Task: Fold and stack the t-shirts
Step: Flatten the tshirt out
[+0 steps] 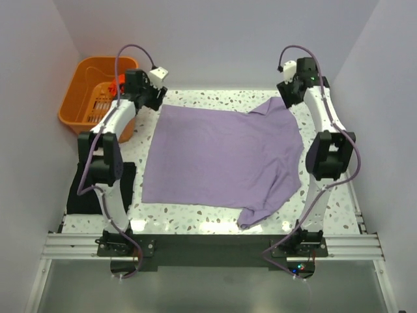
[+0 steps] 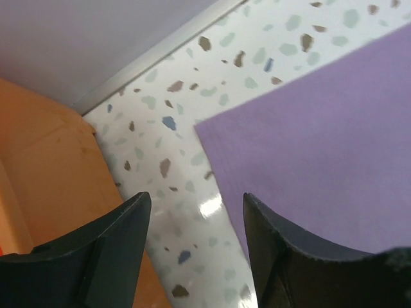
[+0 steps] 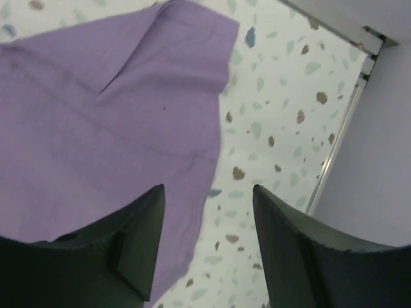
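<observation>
The lilac-purple t-shirt (image 1: 221,156) lies spread flat across the middle of the table, with one sleeve bunched at the far right and another hanging toward the near edge. My left gripper (image 1: 151,96) hovers open over the shirt's far left corner (image 2: 321,141), and bare table shows between its fingers (image 2: 196,196). My right gripper (image 1: 291,96) stands open above the shirt's far right sleeve edge (image 3: 96,128), its jaws (image 3: 209,187) straddling the cloth edge and holding nothing. A black t-shirt (image 1: 78,192) lies at the near left, partly under the left arm.
An orange plastic basket (image 1: 81,98) stands at the far left corner, right beside my left gripper (image 2: 51,173); a bit of red (image 1: 116,85) shows inside it. Walls close in the table on the left, back and right. A metal rail (image 3: 334,147) runs along the right edge.
</observation>
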Controlling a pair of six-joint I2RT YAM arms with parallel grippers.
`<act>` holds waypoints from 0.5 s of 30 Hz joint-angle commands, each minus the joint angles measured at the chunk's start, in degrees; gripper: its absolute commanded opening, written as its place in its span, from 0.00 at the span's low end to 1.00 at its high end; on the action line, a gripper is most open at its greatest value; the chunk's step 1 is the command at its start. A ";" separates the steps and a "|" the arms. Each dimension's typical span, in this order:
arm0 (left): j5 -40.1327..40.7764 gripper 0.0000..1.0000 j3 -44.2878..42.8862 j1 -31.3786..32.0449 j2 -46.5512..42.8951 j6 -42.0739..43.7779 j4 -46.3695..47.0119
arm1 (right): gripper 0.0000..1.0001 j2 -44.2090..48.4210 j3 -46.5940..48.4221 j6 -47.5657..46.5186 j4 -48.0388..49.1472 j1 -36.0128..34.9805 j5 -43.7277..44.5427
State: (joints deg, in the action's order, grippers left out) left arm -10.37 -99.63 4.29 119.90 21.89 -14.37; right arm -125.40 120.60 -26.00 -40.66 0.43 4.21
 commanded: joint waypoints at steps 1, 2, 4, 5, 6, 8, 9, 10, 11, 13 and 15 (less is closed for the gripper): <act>-10.17 0.65 5.67 0.10 -9.84 2.00 -9.69 | 0.57 10.87 -6.31 0.25 -18.44 0.01 -6.38; -10.98 0.67 8.81 0.10 -10.90 2.63 -13.02 | 0.54 12.80 -8.25 -0.45 -20.40 0.01 -7.19; -12.91 0.68 12.25 0.10 -13.89 2.98 -15.50 | 0.49 14.57 -14.56 -1.24 -24.52 0.01 -9.12; -13.35 0.68 13.92 0.10 -14.77 3.16 -16.12 | 0.46 15.53 -16.95 -1.51 -24.98 0.01 -9.30; -13.79 0.68 17.07 0.10 -16.43 3.07 -16.74 | 0.43 17.19 -19.41 -1.60 -25.60 0.01 -9.57; -15.38 0.66 19.82 0.10 -18.02 3.33 -18.75 | 0.38 18.96 -26.88 -2.82 -25.43 0.01 -9.66; -15.73 0.65 22.61 0.10 -19.42 3.60 -19.29 | 0.37 20.36 -29.25 -3.09 -24.82 0.01 -9.48; -15.91 0.65 23.95 0.10 -20.13 3.60 -19.64 | 0.35 21.07 -33.89 -3.44 -24.20 0.01 -9.13; -15.91 0.65 26.66 0.19 -20.75 3.60 -20.16 | 0.33 21.69 -36.11 -4.31 -23.59 0.01 -8.61; -16.00 0.64 29.22 0.19 -22.60 3.42 -20.43 | 0.31 22.66 -41.55 -5.11 -21.57 0.01 -7.81; -15.65 0.64 32.65 0.19 -23.74 3.07 -20.00 | 0.30 22.05 -45.42 -5.55 -19.64 0.01 -6.41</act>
State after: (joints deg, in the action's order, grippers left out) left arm -23.92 -70.00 4.45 100.40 24.62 -32.53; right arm -105.36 78.78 -29.50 -61.39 0.40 -3.66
